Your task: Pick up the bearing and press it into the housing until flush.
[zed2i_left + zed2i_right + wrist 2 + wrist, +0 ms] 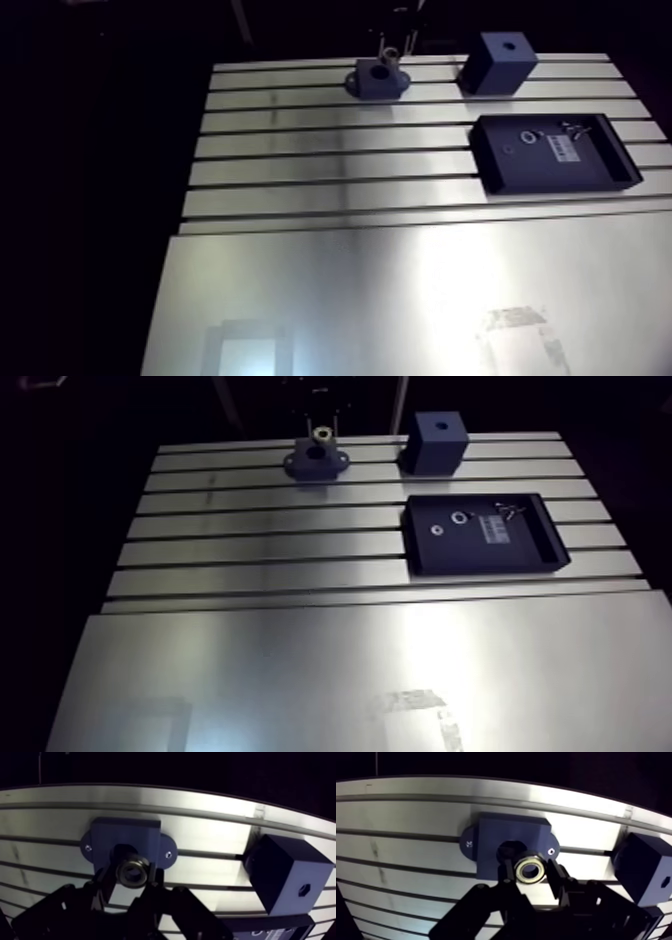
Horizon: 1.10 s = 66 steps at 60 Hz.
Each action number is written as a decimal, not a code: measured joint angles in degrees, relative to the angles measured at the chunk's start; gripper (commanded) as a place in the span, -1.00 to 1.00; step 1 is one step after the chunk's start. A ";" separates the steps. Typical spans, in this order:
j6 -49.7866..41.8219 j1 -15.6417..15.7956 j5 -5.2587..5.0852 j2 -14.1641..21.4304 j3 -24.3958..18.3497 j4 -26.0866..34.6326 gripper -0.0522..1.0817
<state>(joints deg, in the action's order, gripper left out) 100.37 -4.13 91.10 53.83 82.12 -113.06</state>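
Note:
The bearing (530,870), a small metal ring, is held between the two fingers of my gripper (530,871), which is shut on it. It hangs just above the dark blue housing (508,837), close to the housing's round bore (508,847) and a little off to one side of it. In the arm view the housing (378,78) sits at the table's far edge with the gripper (321,431) directly over it.
A dark blue block (497,62) with a hole in its top stands beside the housing. A black tray (552,152) holding small parts lies nearer on the slotted table (320,150). A smooth metal plate (400,300) covers the near part.

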 measured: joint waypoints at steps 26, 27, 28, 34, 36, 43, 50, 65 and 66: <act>-0.10 1.17 0.05 -1.08 0.23 -0.39 0.18; -0.10 1.19 0.06 -1.13 0.23 -0.39 0.18; -0.11 1.21 0.06 -1.19 0.22 -0.40 0.18; -0.12 1.31 0.10 -1.45 0.15 -0.42 0.18; -0.12 1.33 0.11 -1.53 0.11 -0.43 0.18; -0.12 1.35 0.19 -1.84 -0.04 -0.53 0.18; -0.09 1.34 0.31 -2.13 -0.19 -0.67 0.18; -0.02 1.33 0.47 -2.32 -0.28 -0.78 0.18; -0.02 1.32 0.48 -2.32 -0.27 -0.78 0.18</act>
<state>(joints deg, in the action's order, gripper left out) 100.34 -2.81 91.58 51.50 81.85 -113.84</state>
